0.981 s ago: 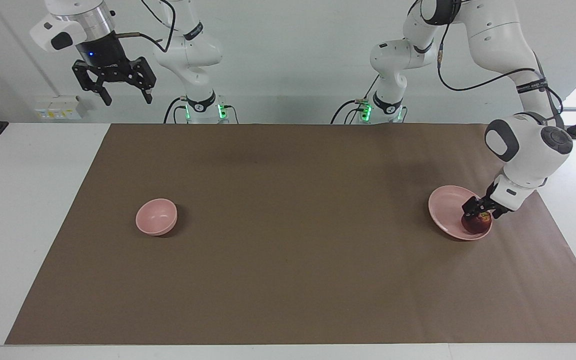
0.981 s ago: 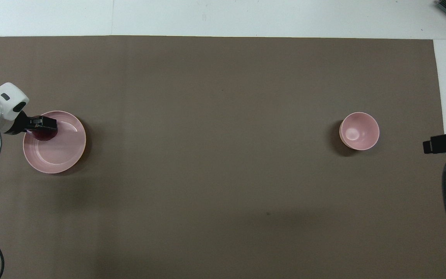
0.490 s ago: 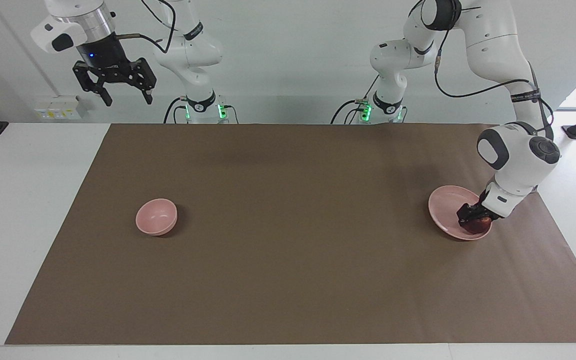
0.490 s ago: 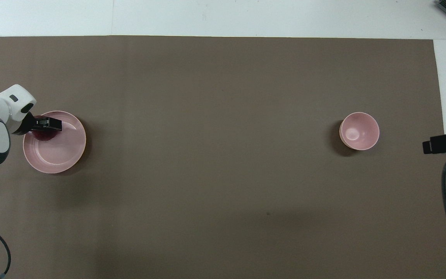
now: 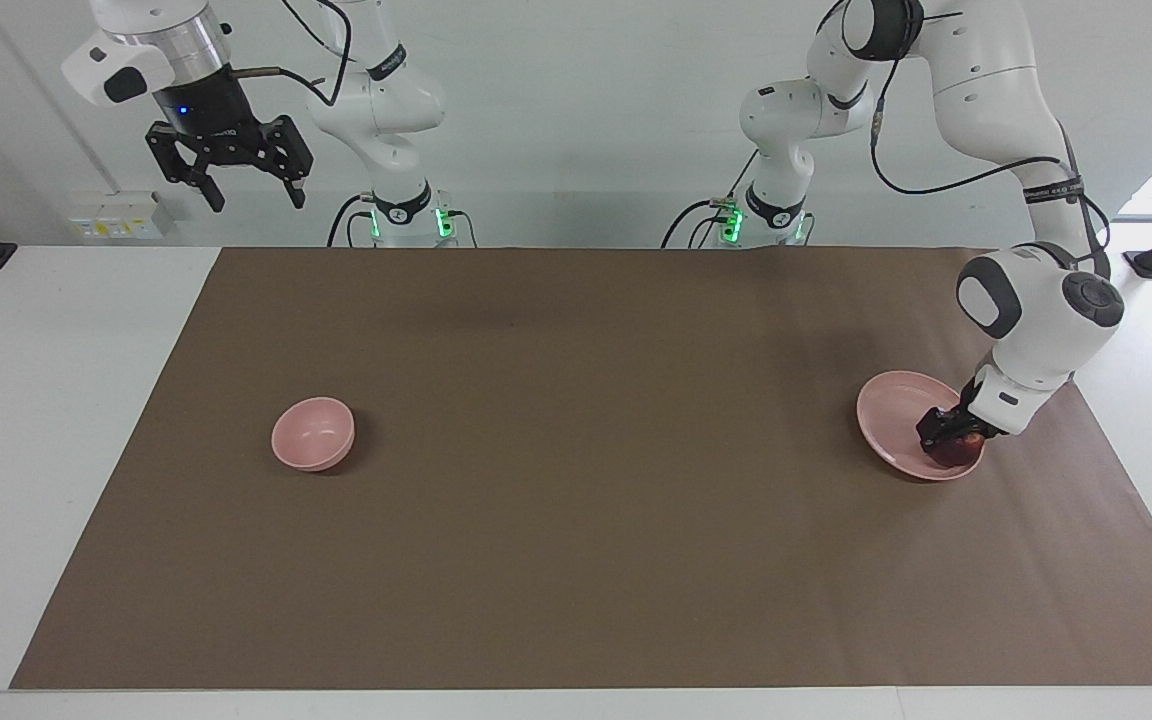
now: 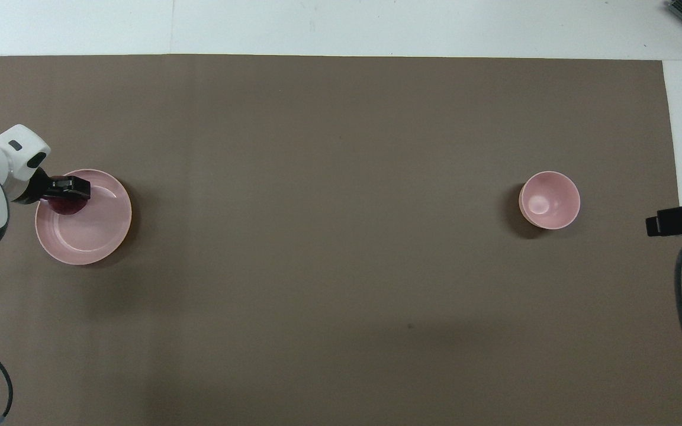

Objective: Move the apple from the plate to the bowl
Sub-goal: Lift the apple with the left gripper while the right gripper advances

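Facing view. The left gripper (image 5: 948, 437) is now clamped on the apple (image 5: 956, 452); a second ago its fingers stood spread around the fruit, so the grasp has just been made. The apple still sits in the plate (image 5: 891, 420), against the rim toward the left arm's end of the table and farther from the robots than the plate's centre. Judged from this, the pick is secured but the lift has not begun, and the whole carry to the bowl (image 5: 313, 433) remains. The bowl stands well apart from the plate, toward the right arm's end. The right gripper (image 5: 229, 160) waits high above that end, fingers spread, as before.

Overhead view. The left gripper (image 6: 67, 190) covers most of the apple (image 6: 68, 206), which shows as a dark patch at the plate's (image 6: 95, 228) edge. The bowl (image 6: 549, 200) is empty. Only a dark part of the right arm's hand (image 6: 681, 218) enters at the frame's side, past the bowl.

Surface and room. A brown mat (image 5: 576, 500) covers the white table (image 5: 46, 420) under the plate and bowl; a pale wall (image 5: 576, 120) rises by the arm bases.
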